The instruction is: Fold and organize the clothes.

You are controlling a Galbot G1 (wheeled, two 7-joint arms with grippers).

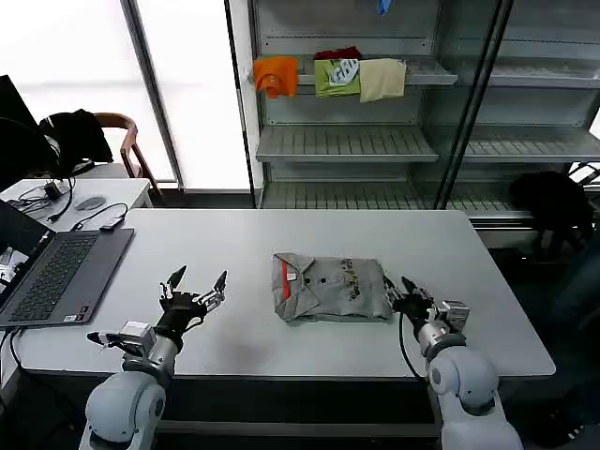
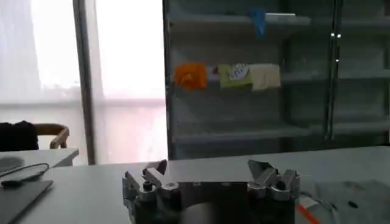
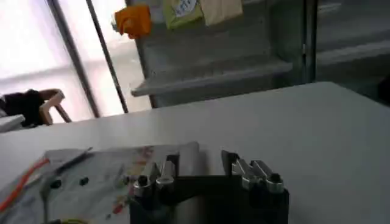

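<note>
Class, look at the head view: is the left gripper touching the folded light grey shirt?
No, the left gripper hovers open, apart from the folded light grey shirt.

Light grey short-sleeved shirt (image 1: 330, 288), folded into a compact rectangle, laid flat near the middle of the white table (image 1: 281, 234), red collar strip, dark buttons and small multicoloured print shown on top

My right tool (image 3: 196, 167) sits low over the desk (image 3: 292, 131), its fingers (image 3: 163, 173) parted with a gap between them. Just beside it lies the folded grey shirt (image 3: 91, 179), red collar strip showing. Beyond stand shelves (image 3: 213, 76) holding orange, green and cream garments (image 3: 177, 12).
</note>
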